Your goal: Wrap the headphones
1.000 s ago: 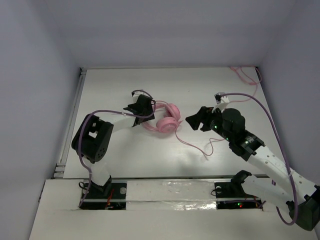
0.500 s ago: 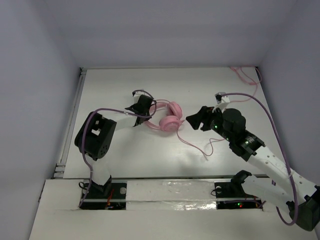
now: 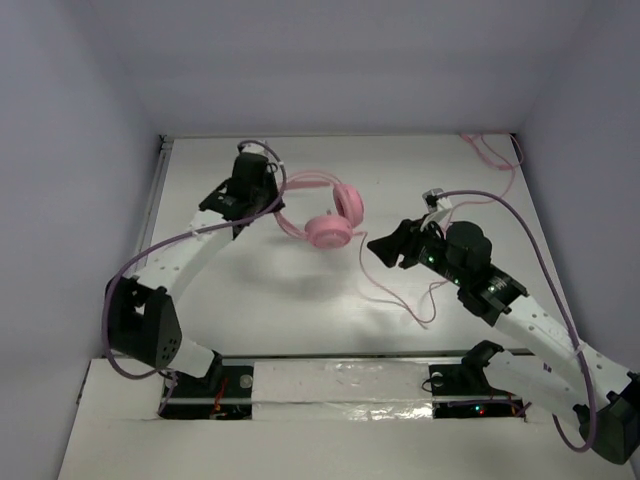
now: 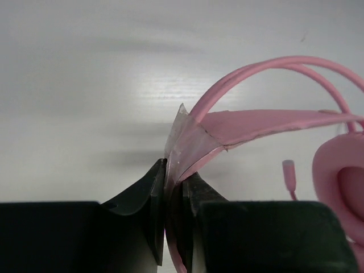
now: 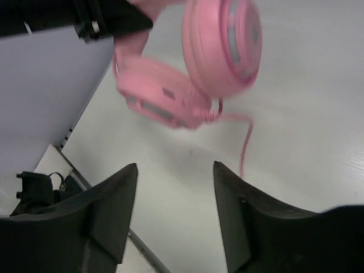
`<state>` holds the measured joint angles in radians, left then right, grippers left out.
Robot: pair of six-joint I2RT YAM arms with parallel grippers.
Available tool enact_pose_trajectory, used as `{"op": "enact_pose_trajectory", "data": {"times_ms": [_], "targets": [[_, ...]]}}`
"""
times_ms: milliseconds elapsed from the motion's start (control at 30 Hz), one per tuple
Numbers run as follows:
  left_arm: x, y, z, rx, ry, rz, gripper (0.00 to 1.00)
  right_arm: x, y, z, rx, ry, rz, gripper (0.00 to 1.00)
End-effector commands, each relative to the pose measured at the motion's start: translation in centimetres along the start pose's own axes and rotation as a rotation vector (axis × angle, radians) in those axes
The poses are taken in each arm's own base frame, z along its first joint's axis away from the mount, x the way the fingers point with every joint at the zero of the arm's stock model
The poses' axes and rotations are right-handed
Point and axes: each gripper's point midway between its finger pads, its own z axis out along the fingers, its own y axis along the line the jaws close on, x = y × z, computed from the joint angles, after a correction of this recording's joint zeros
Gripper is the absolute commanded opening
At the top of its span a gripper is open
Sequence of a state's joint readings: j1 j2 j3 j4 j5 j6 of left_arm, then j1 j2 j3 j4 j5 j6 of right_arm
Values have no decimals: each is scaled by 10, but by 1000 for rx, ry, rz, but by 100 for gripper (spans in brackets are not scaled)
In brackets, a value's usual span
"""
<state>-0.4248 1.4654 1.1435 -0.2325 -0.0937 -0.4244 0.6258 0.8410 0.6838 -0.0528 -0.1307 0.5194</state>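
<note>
The pink headphones (image 3: 330,215) hang in the air above the middle of the table, both cups dangling from the headband. My left gripper (image 3: 263,196) is shut on the soft inner band of the headband (image 4: 267,122), which is pinched between the jaws of the left gripper (image 4: 175,176). One cup (image 4: 341,182) shows at the right edge of the left wrist view. The thin pink cable (image 3: 372,292) trails from the cups down onto the table. My right gripper (image 3: 378,246) stands open just right of the cups and holds nothing. Seen from the right gripper (image 5: 175,166), the cups (image 5: 222,40) hang ahead of it, with the cable (image 5: 245,142) beside them.
The cable (image 3: 425,310) loops over the table in front of the right arm and runs to the back right corner (image 3: 487,150). A metal rail (image 3: 150,225) edges the table on the left. White walls close off the back and both sides.
My left gripper closed on the headband, then rose and swung toward the back, lifting the headphones off the table. The right gripper shifted slightly left and its jaws narrowed.
</note>
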Motion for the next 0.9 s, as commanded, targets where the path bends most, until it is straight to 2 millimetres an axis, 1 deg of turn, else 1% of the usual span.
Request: {"op": "enact_pose_trajectory", "data": {"times_ms": [0,33,67,133,167,200,233,267,300,333,367,400,433,467,500,533,567,600,633,667,733,800,833,867], "targets": [[-68,-27,-49,187,-115,-40,0,-8,31,1,-172,-17,-46,65],[-85,-26,-57,200,-147,-51,0,-5,36,2,-207,-1,-51,73],[-92,-28,-63,221,-156,-51,0,0,36,5,-211,15,-50,76],[-102,-28,-71,238,-161,-50,0,2,37,8,-229,21,-65,79],[-114,-33,-80,275,-178,-51,0,5,32,12,-210,30,-64,79],[-117,-37,-85,294,-178,-48,0,6,28,15,-195,33,-62,79],[-122,-36,-88,299,-185,-51,0,4,22,18,-163,16,-64,79],[-132,-39,-96,317,-204,-49,0,2,17,21,-135,5,-67,80],[-138,-41,-104,324,-214,-43,0,-3,9,23,-90,-30,-74,83],[-136,-41,-103,321,-206,-44,0,-8,7,23,-76,-54,-75,83],[-139,-44,-108,334,-212,-37,0,-11,4,24,-65,-75,-93,88],[-141,-41,-110,338,-209,-42,0,-9,-1,28,-49,-70,-101,89],[-142,-41,-112,349,-209,-47,0,-11,-2,32,-39,-67,-112,89],[-140,-50,-118,401,-196,-53,0,-9,-5,37,-35,-56,-128,90],[-143,-51,-120,419,-200,-61,0,-6,-8,43,-29,-48,-128,89],[-143,-54,-123,437,-198,-65,0,0,-19,53,10,-37,-124,89],[-145,-61,-132,476,-202,-70,0,-1,-21,58,24,-37,-115,89],[-147,-64,-135,491,-203,-70,0,0,-23,62,32,-36,-115,88],[-148,-67,-139,502,-204,-71,0,-4,-26,67,40,-65,-106,87],[-152,-71,-146,521,-212,-66,0,-3,-29,69,49,-71,-104,83],[-157,-72,-153,536,-219,-68,0,-4,-28,77,36,-82,-103,81],[-160,-79,-161,592,-215,-67,0,8,-34,87,32,-66,-93,76],[-163,-78,-164,605,-218,-86,0,4,-29,92,-4,-93,-93,74],[-163,-79,-166,626,-211,-90,0,12,-34,98,2,-76,-85,70]]}}
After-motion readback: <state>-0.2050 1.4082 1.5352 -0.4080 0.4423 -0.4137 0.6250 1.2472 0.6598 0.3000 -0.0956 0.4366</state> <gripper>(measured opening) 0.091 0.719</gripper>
